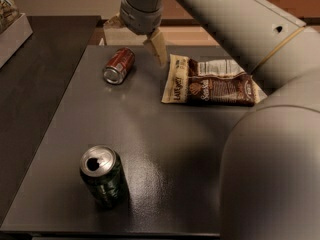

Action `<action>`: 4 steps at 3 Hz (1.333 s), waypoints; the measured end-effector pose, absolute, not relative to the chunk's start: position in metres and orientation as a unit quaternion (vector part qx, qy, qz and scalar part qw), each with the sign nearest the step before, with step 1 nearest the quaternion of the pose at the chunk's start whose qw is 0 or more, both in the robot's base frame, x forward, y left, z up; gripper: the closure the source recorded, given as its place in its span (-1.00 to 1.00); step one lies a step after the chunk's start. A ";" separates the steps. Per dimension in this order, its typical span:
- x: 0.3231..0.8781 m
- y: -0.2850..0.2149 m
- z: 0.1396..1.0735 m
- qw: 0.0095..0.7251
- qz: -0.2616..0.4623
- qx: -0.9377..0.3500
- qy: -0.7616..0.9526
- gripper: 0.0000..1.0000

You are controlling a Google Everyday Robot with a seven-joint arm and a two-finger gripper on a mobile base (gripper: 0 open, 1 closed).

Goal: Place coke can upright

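While the coke can (119,65) lies on its side at the far left of the dark table (165,149), the gripper (134,41) hangs just above and behind it, at the table's far edge; its jaws stand wide apart, one pale finger (158,46) reaching down to the right of the can, between it and the snack bag (210,81), the other poking out to the left; neither seems to touch the can. The can's silver end faces near and left, and its red body runs toward the far right. The snack bag lies flat to the right of the can and apart from it; it is brown with a pale left end. Near the front left of the table a dark green can (102,176) stands upright, its silver top opened, well apart from the coke can. The robot's grey arm (270,149) fills the right side, from the near right up to the far centre.
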State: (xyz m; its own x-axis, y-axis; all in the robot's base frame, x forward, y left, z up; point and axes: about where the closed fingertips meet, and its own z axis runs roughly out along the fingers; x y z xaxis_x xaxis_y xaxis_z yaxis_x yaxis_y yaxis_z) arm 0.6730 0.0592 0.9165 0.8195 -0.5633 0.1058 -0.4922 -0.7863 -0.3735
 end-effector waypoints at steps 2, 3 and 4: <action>0.704 0.083 0.904 0.143 -0.097 -0.958 0.229 -1.00; 0.706 0.098 0.897 0.136 -0.090 -0.966 0.201 -1.00; 0.705 0.113 0.887 0.126 -0.082 -0.973 0.177 -1.00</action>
State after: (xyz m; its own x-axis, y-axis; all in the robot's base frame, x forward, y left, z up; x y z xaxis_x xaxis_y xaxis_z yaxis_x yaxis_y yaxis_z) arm 0.7051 0.1125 0.8870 0.9237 -0.3655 0.1148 -0.3244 -0.9056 -0.2732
